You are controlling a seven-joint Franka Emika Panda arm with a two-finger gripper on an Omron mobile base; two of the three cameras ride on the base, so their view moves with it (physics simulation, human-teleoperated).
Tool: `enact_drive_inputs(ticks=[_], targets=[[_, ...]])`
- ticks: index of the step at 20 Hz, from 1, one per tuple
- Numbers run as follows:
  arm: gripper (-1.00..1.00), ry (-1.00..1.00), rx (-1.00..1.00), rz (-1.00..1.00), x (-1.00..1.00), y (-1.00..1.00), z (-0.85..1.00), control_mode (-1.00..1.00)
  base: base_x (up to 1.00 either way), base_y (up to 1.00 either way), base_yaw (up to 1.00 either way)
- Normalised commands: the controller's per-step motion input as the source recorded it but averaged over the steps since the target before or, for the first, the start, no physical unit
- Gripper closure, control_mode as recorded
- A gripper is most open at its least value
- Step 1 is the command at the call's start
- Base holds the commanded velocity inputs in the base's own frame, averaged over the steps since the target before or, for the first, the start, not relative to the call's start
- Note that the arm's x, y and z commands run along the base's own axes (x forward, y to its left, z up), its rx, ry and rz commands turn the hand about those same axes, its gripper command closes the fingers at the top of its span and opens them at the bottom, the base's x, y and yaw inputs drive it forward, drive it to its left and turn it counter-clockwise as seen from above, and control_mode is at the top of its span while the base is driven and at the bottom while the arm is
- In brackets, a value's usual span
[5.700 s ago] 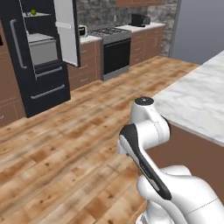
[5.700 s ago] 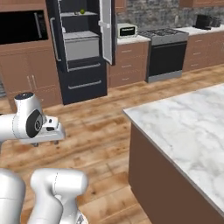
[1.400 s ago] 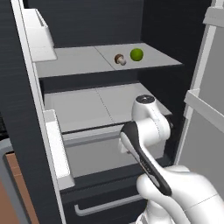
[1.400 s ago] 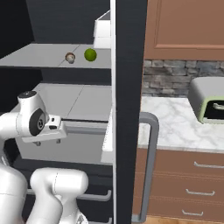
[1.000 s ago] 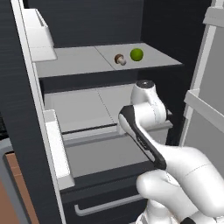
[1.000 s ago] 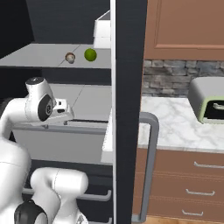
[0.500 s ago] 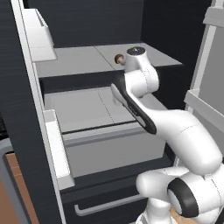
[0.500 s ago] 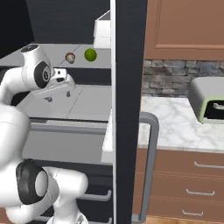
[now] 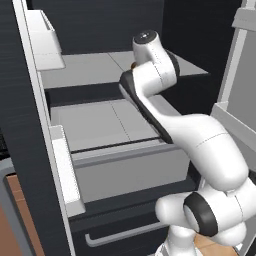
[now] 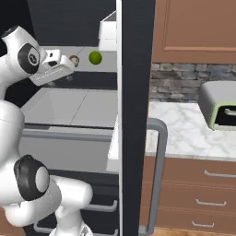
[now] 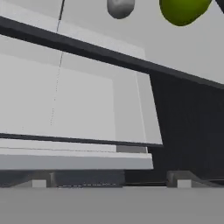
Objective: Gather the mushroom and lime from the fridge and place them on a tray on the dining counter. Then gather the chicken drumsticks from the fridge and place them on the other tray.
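Observation:
On the fridge's upper shelf a green lime lies to the right of a small brown-capped mushroom. My gripper hangs just in front of that shelf's edge, a little left of and below the mushroom, apart from both. In the hand view its fingertips stand wide apart with nothing between them, so the gripper is open. The mushroom and lime sit at the top edge there. My arm hides the lime in the left base view; a sliver of mushroom shows. Trays, dining counter and chicken drumsticks are out of view.
Below the shelf a pulled-out grey drawer juts forward. The open left door carries bins. The dark right door edge with its handle stands close beside me. A green-trimmed appliance sits on the marble counter.
My arm has swung up from drawer height to the upper shelf, bringing the hand in front of the mushroom and lime. The jaws stayed open. The base has not moved in the last second.

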Motion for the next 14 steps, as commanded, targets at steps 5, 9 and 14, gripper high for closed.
enact_drive_inputs(ticks=[5, 9, 14], targets=[[-1.0, -0.38, 0.02, -0.07, 0.05, -0.32, 0.22, -1.0, 0.0, 0.0, 0.0], [-1.0, -0.2, 0.11, -0.03, 0.45, -0.15, 0.3, -1.0, 0.0, 0.0, 0.0], [-1.0, -0.03, 0.18, 0.0, 0.85, -0.12, 0.3, -1.0, 0.0, 0.0, 0.0]])
